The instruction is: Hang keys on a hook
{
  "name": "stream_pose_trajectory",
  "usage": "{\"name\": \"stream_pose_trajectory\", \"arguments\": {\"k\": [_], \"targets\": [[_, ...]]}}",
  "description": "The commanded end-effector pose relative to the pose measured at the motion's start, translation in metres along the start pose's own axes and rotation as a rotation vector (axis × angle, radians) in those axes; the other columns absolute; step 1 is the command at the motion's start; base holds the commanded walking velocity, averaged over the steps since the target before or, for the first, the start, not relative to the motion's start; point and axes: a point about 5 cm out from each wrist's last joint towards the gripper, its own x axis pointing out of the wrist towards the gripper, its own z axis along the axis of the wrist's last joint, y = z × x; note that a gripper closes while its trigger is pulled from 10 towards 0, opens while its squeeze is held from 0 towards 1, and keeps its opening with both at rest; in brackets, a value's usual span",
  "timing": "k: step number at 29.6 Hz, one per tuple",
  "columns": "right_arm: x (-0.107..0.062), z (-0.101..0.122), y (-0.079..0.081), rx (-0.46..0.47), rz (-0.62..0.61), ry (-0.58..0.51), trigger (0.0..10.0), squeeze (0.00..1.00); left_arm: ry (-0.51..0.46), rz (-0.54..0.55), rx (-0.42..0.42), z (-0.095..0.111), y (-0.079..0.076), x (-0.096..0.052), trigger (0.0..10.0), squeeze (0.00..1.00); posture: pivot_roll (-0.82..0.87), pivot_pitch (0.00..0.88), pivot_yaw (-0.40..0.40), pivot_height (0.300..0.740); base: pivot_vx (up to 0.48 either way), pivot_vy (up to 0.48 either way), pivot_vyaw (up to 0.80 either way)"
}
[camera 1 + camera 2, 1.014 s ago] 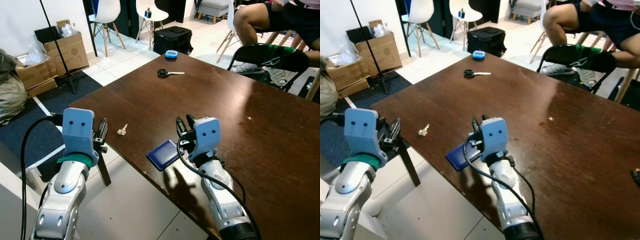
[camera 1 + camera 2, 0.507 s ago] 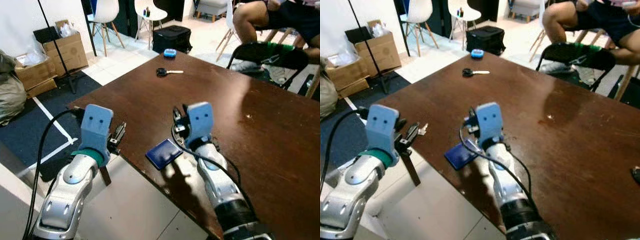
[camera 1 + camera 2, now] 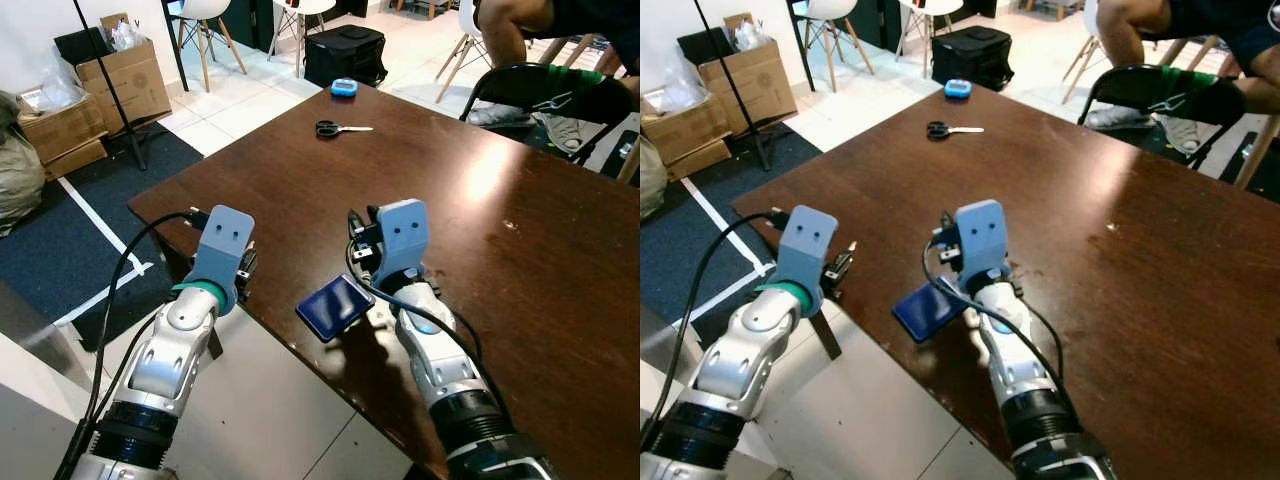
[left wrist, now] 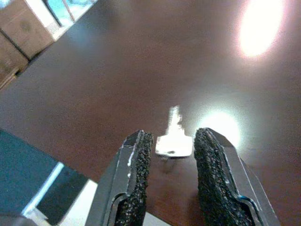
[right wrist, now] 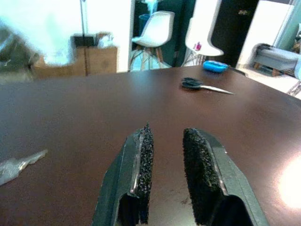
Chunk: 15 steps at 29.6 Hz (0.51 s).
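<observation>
Left gripper (image 4: 171, 155) parted around the key (image 4: 174, 137) at the table (image 3: 520, 240) edge
Right gripper (image 5: 164, 155) parted, unladen; blue card (image 3: 335, 305) beside it, scissors (image 3: 340, 128) far off

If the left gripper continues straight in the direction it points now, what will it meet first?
Most likely the silver key lying on the dark wooden table. In the left wrist view, the left gripper is open and the key's head sits just ahead, between the two fingertips. How far above the table the fingers are is unclear.

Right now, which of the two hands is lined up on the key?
The left hand: its open fingers flank the key at the table edge. The right hand points elsewhere.
</observation>
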Motion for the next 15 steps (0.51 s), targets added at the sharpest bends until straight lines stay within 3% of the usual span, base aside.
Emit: {"name": "stream_pose_trajectory", "arguments": {"k": [1, 10, 13, 15], "targets": [[-0.002, -0.006, -0.011, -0.029, 0.011, 0.033, 10.0, 0.0, 0.072, 0.054, -0.027, -0.023, 0.025, -0.002, 10.0, 0.0, -0.05, 0.171, 0.007, 0.74, 0.0, 0.0, 0.0], [-0.001, -0.009, -0.007, -0.043, 0.052, 0.04, 10.0, 0.0, 0.105, 0.09, -0.016, -0.033, 0.052, 0.003, 10.0, 0.0, -0.05, 0.198, -0.002, 0.74, 0.0, 0.0, 0.0], [-0.002, -0.009, -0.008, -0.041, 0.047, 0.041, 10.0, 0.0, 0.099, 0.068, -0.054, -0.03, 0.057, 0.004, 10.0, 0.0, -0.05, 0.199, 0.004, 0.74, 0.0, 0.0, 0.0], [-0.002, -0.009, -0.009, -0.038, 0.04, 0.041, 10.0, 0.0, 0.072, 0.014, -0.153, -0.022, 0.058, 0.004, 10.0, 0.0, -0.04, 0.197, 0.009, 0.74, 0.0, 0.0, 0.0]]}}
